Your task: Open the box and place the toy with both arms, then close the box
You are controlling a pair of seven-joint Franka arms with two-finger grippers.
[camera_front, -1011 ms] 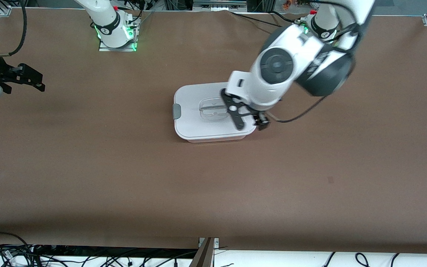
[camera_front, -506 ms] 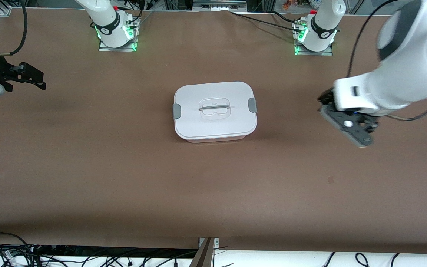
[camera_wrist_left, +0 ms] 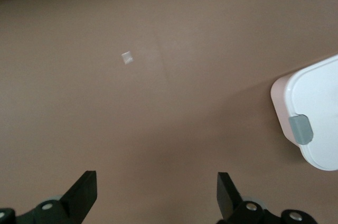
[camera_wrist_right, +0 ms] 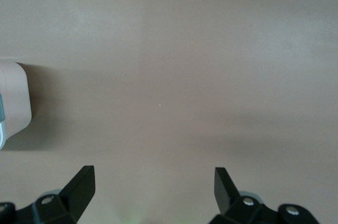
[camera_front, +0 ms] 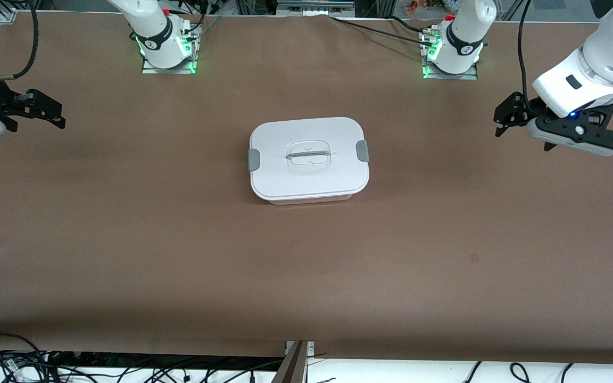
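The box (camera_front: 309,159) sits in the middle of the table, its white lid on, with a grey clip at each end (camera_front: 253,159) and a clear centre handle (camera_front: 309,155). The toy is out of view. My left gripper (camera_front: 499,123) is open and empty over bare table toward the left arm's end, well apart from the box. In the left wrist view the gripper (camera_wrist_left: 156,184) is open, and one end of the box (camera_wrist_left: 317,108) shows. My right gripper (camera_front: 61,118) waits open and empty at the right arm's end. In the right wrist view the gripper (camera_wrist_right: 153,180) is open, and a corner of the box (camera_wrist_right: 13,108) shows.
The brown table (camera_front: 179,239) carries a small dark mark (camera_front: 474,258) nearer the front camera than the left gripper. The arm bases (camera_front: 168,48) stand along the edge farthest from the camera. Cables (camera_front: 8,361) hang at the front edge.
My left gripper has left the box lid and swung out toward the left arm's end of the table. The lid stays on the box. The right arm has not moved.
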